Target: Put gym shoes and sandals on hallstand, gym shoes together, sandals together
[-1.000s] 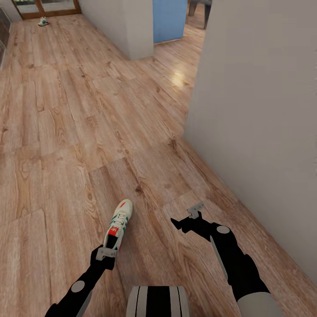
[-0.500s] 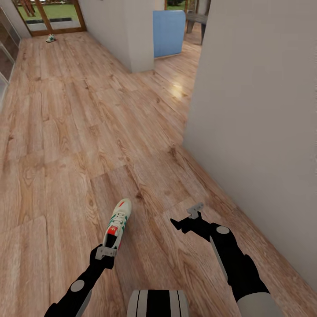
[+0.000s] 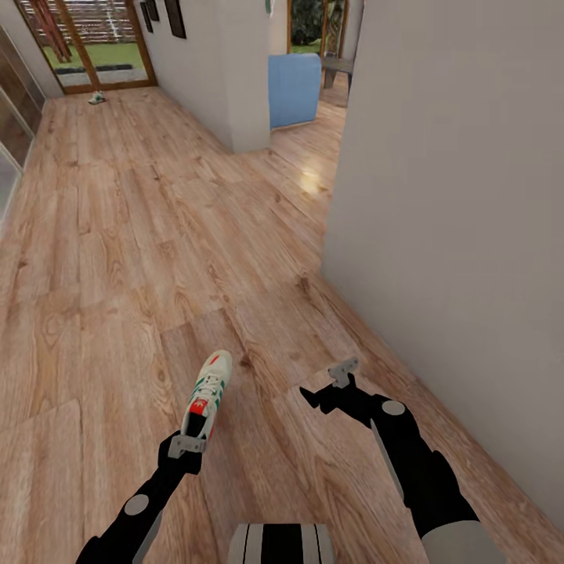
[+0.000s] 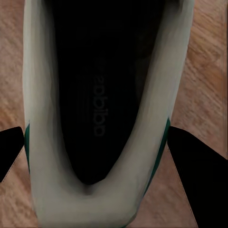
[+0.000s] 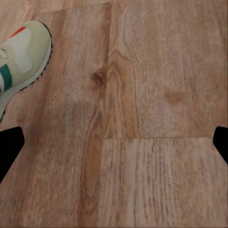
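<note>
Head view: left gripper [image 3: 188, 445] jaws clamped on heel of white lace-up gym shoe with teal stripes and red tongue [image 3: 209, 392], carried above brown wood-plank corridor floor [image 3: 117, 258]; shoe's long axis points forward, away from robot. Right gripper [image 3: 329, 384] beside shoe, jaws spread, empty. Second gym shoe [image 3: 96, 98] lies far ahead of held shoe, by glazed wooden door [image 3: 94, 43]. Left arm already loaded, so right arm is free one for it. Versus earlier frame: camera tilted up, more doorway in sight; grip unchanged.
</note>
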Controlling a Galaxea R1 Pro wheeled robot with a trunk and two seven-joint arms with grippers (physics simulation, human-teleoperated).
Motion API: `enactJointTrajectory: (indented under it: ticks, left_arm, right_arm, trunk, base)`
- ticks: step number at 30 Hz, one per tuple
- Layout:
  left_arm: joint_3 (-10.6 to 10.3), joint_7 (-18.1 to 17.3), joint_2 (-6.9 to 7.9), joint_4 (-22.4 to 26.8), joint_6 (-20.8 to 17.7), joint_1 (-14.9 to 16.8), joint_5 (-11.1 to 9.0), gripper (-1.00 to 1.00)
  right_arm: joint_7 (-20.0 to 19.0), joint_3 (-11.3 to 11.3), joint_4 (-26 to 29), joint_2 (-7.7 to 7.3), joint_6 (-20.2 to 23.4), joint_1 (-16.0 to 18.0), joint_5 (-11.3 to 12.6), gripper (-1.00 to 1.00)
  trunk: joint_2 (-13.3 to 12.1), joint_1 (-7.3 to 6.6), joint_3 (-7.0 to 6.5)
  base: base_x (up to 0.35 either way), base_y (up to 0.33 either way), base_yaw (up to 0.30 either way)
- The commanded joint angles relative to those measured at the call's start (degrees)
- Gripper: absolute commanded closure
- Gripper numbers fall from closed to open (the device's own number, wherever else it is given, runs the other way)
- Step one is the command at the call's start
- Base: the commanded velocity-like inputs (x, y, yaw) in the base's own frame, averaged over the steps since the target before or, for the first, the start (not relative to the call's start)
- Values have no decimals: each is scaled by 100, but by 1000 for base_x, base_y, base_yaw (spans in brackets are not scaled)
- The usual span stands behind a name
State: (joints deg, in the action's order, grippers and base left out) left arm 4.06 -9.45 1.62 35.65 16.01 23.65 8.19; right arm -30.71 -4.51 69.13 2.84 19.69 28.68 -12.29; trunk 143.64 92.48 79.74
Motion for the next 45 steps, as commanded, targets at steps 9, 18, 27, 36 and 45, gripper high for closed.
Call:
enactJointTrajectory:
  ticks: [9, 18, 27, 36, 45]
  left_arm:
    - [45, 216, -13, -16, 91, -438, 25, 100]
    - [46, 764, -44, -2, 327, -1000, -14, 100]
    - [51, 854, -83, -50, 700, -1171, -23, 100]
    - [32, 850, -80, -41, 762, -1452, -621, 100]
    - [10, 849, -94, -99, 750, -1493, -660, 100]
  right_arm:
    - [-16, 48, -553, -41, -558, -369, -62, -100]
    - [-12, 692, -2069, -67, -1897, -526, -73, -100]
    - [416, 1158, -3569, -339, -3326, -538, -80, -100]
    - [1218, 1206, -5678, -409, -5600, -542, -106, -100]
    - [1276, 1197, -6310, -413, -5957, -669, -113, -100]
  trunk:
    - [-11, -24, -271]
    - [-23, -47, -548]
    - [-35, -70, -825]
    - [-241, -190, -1082]
    - [-602, -388, -1324]
  base:
    - [0, 0, -128]
    - [0, 0, -126]
    - [0, 0, -121]
    - [0, 0, -41]
    - [0, 0, 0]
